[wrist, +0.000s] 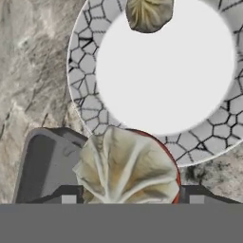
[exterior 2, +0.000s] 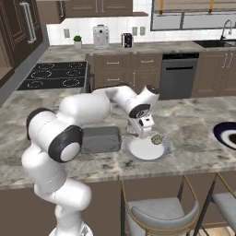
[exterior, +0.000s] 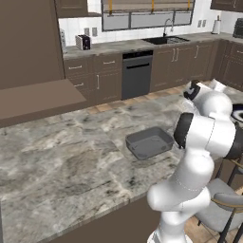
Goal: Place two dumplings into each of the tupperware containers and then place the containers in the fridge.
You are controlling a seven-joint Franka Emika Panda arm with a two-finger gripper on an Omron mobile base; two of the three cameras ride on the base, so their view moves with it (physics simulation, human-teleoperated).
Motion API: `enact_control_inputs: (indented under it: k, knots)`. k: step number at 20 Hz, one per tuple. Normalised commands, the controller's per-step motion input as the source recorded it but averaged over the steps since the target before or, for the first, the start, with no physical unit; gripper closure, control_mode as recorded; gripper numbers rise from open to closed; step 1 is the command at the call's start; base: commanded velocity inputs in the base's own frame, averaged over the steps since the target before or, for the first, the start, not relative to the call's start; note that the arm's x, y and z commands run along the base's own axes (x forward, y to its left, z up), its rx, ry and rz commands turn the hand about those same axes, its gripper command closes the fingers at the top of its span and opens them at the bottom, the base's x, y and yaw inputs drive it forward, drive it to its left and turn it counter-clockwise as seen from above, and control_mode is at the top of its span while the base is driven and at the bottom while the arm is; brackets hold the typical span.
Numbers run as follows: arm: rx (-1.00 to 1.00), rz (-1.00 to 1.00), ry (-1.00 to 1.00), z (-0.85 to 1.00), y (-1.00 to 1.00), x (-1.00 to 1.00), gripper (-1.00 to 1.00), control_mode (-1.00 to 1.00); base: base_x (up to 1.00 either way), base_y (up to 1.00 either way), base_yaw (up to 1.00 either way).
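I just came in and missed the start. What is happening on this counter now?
The robot's gripper holds one dumpling between its fingers, above the edge of the round plate and next to the dark grey container. A second dumpling lies on the plate. The grey container looks empty, so the filling is not done yet.

tan crinkled dumplings (wrist: pixel 124 173): 2 | dark grey rectangular tub (exterior: pixel 149 142): 1 | round pale crackle-rimmed plate (wrist: pixel 85 61): 1 | round dark-rimmed plate (exterior 2: pixel 227 133): 1
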Motion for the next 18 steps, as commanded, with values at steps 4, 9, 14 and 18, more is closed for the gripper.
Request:
enact_control_inputs:
  k: [4,9,14,18]
  knots:
    - [-0.22,0.04,0.22,0.37,1.0,-0.34,1.0,-1.0,0.0,0.0,0.0]
    - [-0.19,0.05,0.09,0.07,0.92,-0.6,1.0,-1.0,0.0,0.0,0.0]
    - [-0.16,0.05,0.13,-0.04,0.77,-0.34,1.0,-1.0,0.0,0.0,0.0]
    - [-0.13,0.0,0.27,-0.03,0.53,0.5,1.0,-1.0,0.0,0.0,0.0]
